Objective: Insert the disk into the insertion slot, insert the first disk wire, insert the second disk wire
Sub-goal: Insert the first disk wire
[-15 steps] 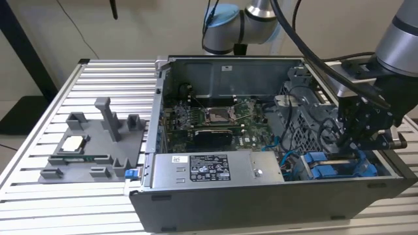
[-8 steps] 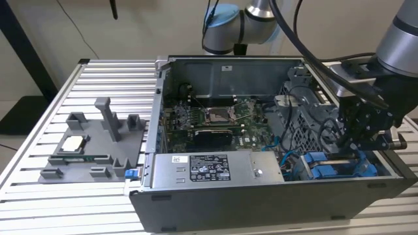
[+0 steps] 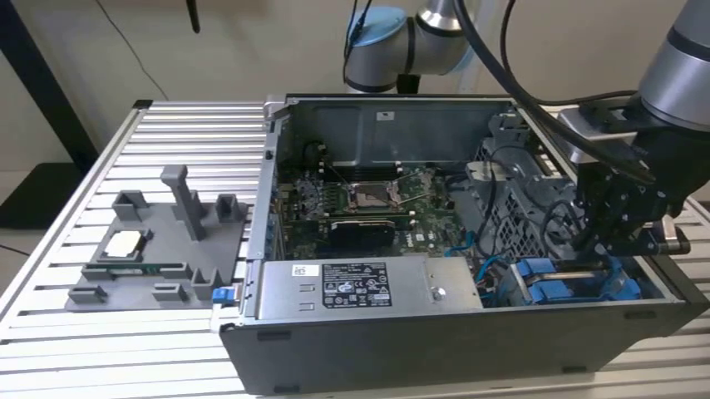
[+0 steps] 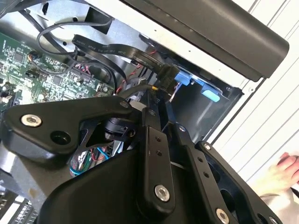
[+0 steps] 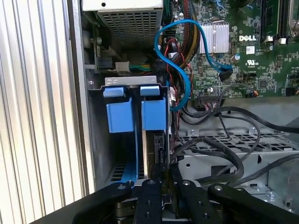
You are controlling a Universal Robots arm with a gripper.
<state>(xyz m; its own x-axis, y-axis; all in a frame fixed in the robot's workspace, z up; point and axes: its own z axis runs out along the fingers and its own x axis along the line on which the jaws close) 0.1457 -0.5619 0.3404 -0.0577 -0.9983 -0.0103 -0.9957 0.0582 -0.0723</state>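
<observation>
**Plug pinched at the drive bay**

A slatted table (image 3: pixel 66 349) carries the open computer case (image 3: pixel 444 349). At the case's near corner on the exterior view's right, the gripper (image 3: pixel 599 245) reaches down into the insertion slot (image 5: pixel 122 81). The disk (image 5: pixel 155 147) stands seated inside that slot, under a blue clip (image 5: pixel 154 114). The gripper's fingers pinch a black plug (image 4: pixel 164 77)

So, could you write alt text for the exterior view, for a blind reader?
A robot arm's pincer reaches down into an open computer case, over the blue-clipped drive bay at the exterior view's right. A grey power supply box lies beside the bay, with the motherboard behind it.
</observation>
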